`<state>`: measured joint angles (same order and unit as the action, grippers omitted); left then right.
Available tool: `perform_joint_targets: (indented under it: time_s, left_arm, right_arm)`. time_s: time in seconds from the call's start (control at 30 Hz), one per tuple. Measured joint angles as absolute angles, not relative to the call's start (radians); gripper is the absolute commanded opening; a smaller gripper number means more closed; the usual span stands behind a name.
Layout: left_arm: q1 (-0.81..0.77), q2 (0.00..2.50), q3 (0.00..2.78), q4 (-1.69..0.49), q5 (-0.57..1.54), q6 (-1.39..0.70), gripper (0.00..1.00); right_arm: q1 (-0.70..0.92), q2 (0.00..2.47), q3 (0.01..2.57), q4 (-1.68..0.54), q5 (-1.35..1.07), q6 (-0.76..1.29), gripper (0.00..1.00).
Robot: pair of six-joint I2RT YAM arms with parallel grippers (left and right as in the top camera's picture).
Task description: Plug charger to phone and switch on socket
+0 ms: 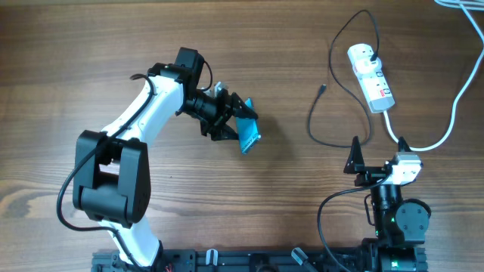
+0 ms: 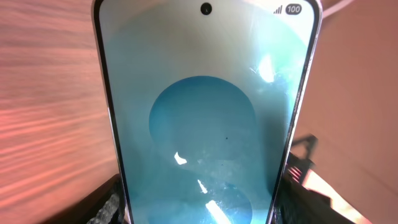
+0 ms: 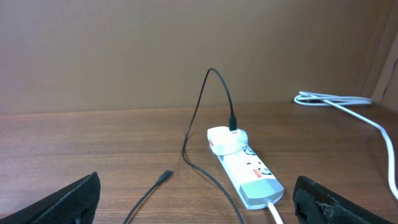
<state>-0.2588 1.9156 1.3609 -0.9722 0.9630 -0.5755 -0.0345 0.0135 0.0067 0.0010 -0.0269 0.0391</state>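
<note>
Filling left wrist view, phone (image 2: 205,124) showing battery "100", unreadable overhead

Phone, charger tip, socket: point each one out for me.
phone (image 2: 205,124): left wrist view, middle of the blue screen.
charger tip (image 3: 166,175): right wrist view, small plug at the cable's free end.
socket (image 3: 247,167): right wrist view, top face of the white strip.

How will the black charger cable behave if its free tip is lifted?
Probably floppy: the charger cable lies in loose curves. Its tip looks small and light, so it may twist when gripped. Pulling far might drag the power strip, since the white plug head sits in it.
</note>
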Motion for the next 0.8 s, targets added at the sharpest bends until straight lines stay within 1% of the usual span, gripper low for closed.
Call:
perform_joint_targets:
  time_s: [0.13,0.33,0.47,0.7,0.8]
  left_arm:
    - [-0.259,1.916,1.361,-0.973,1.055,-0.579,0.59]
    - [-0.259,1.916,1.361,-0.973,1.107,-0.592,0.58]
    - [-0.259,1.916,1.361,-0.973,1.122,-0.615,0.60]
    - [-0.259,1.916,1.361,-0.969,1.128,-0.635,0.60]
    - [-0.259,1.916,1.361,-0.968,1.128,-0.635,0.60]
  right_arm:
    - [-0.035,0.014,0.007,0.001,-0.027,0.039,1.00]
    - [-0.035,0.014,0.007,0.001,-0.027,0.039,1.00]
    - [-0.035,0.014,0.007,0.001,-0.027,0.039,1.00]
    - [-0.035,0.014,0.007,0.001,-0.035,0.040,1.00]
    - [-0.035,0.014,0.007,0.001,-0.071,0.118,1.00]
